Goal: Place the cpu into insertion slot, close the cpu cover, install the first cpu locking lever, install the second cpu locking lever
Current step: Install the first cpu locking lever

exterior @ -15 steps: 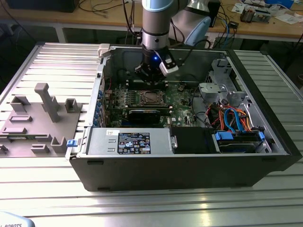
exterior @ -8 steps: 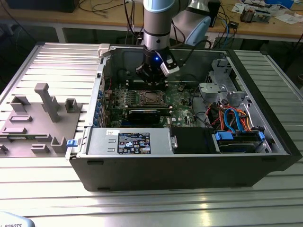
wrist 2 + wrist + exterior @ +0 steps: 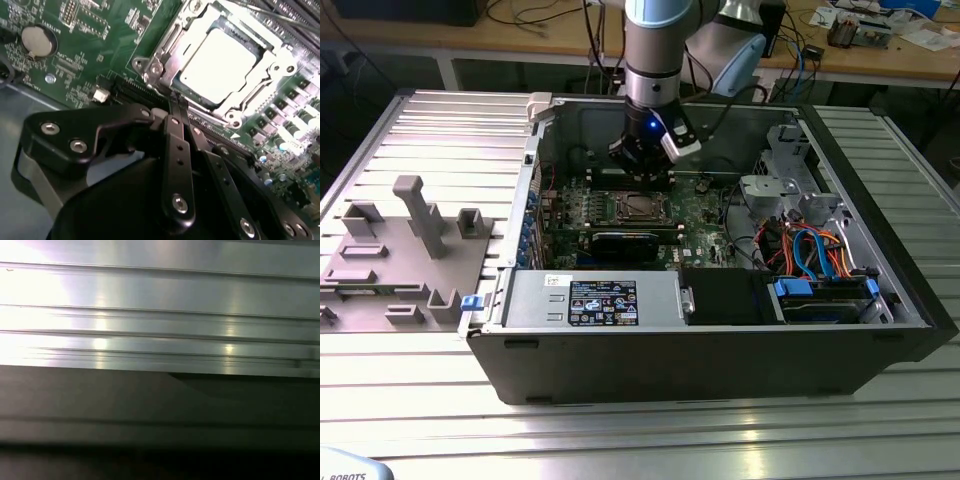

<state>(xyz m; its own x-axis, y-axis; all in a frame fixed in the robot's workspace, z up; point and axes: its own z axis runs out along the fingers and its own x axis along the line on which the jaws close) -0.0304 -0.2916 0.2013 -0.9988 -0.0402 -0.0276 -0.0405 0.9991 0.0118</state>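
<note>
Looking down in the exterior view, we see the robot arm reaching into an open computer case (image 3: 880, 345) that lies on a ribbed metal bench (image 3: 440, 130). Its gripper (image 3: 642, 170) hangs just above the insertion slot (image 3: 638, 208) on the green motherboard (image 3: 705, 205).

Turning to the second wrist view, we see the cpu (image 3: 220, 62) seated flat inside the insertion slot, pale and bright. The cpu cover (image 3: 167, 52) appears to lie closed around the cpu, framing it. The jaws are pressed together with nothing between them, their tips (image 3: 176, 102) at the edge of the insertion slot, where a thin lever seems to run; we cannot tell whether they touch it.

Moving to the first wrist view, we see ribbed metal beside a dark surface.

We judge the risk is slipping: the closed tips could skid off the lever and scrape the motherboard beside the insertion slot.
</note>
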